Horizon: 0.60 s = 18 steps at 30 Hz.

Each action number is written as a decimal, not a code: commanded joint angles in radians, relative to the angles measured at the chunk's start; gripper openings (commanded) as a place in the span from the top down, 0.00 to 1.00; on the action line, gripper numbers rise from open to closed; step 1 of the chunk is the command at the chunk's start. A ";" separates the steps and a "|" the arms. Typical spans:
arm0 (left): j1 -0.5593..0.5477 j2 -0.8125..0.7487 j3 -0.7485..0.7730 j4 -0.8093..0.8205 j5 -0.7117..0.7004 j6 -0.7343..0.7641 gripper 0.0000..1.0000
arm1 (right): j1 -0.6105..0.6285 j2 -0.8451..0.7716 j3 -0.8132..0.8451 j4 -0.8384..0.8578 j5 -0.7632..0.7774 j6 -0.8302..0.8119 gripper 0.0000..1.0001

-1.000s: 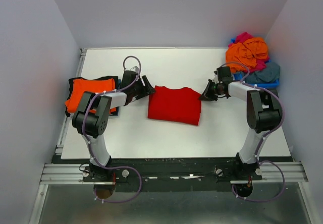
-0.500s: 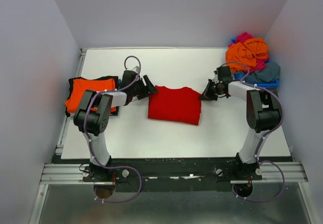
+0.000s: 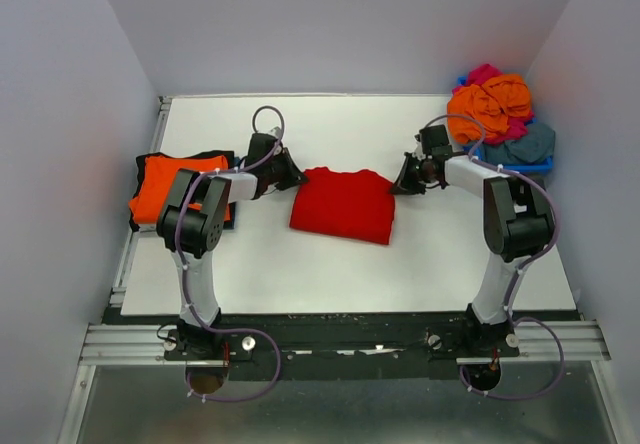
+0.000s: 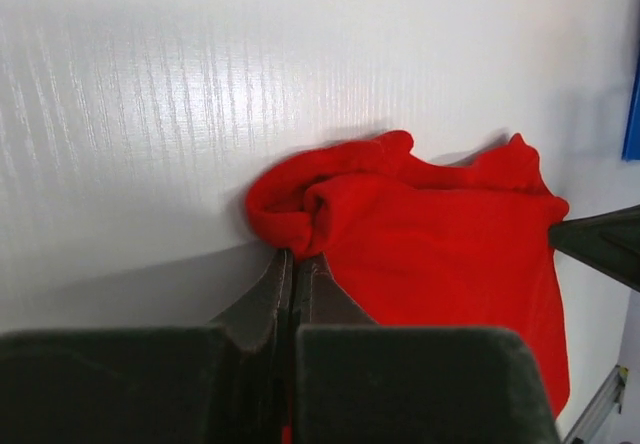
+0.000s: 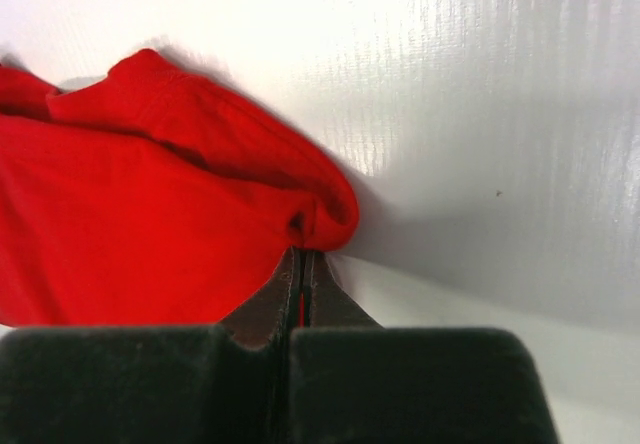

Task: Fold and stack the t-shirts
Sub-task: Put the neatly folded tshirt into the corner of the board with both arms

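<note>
The red t-shirt (image 3: 343,204), folded to a rough rectangle, lies flat near the middle of the white table (image 3: 330,129). The left gripper (image 3: 290,177) is pinched together on the bunched cloth at its far left corner. The right gripper (image 3: 403,184) is likewise clamped on the far right corner, a sliver of red showing between its fingers. At the table's left edge a folded orange t-shirt (image 3: 172,184) rests on a black t-shirt (image 3: 205,155). At the far right corner, a crumpled orange t-shirt (image 3: 490,104), a magenta t-shirt (image 3: 483,72) and a grey-blue t-shirt (image 3: 525,146) are heaped in a blue bin (image 3: 520,167).
</note>
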 commanded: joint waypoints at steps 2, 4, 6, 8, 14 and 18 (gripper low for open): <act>0.001 -0.064 -0.015 -0.078 -0.096 0.089 1.00 | 0.045 -0.078 -0.012 0.037 0.051 -0.036 0.99; 0.001 -0.124 -0.051 -0.058 -0.104 0.097 1.00 | 0.064 -0.138 -0.045 0.066 0.063 -0.047 0.99; -0.001 -0.185 -0.087 -0.043 -0.116 0.097 1.00 | 0.081 -0.196 -0.072 0.086 0.072 -0.057 0.99; 0.001 -0.250 -0.125 -0.040 -0.153 0.089 1.00 | 0.088 -0.263 -0.087 0.088 0.077 -0.064 0.99; -0.001 -0.495 -0.228 -0.029 -0.205 0.078 1.00 | 0.116 -0.443 -0.145 0.161 0.009 -0.093 0.99; 0.001 -0.703 -0.257 -0.144 -0.330 0.081 1.00 | 0.171 -0.535 -0.130 0.177 0.015 -0.110 0.99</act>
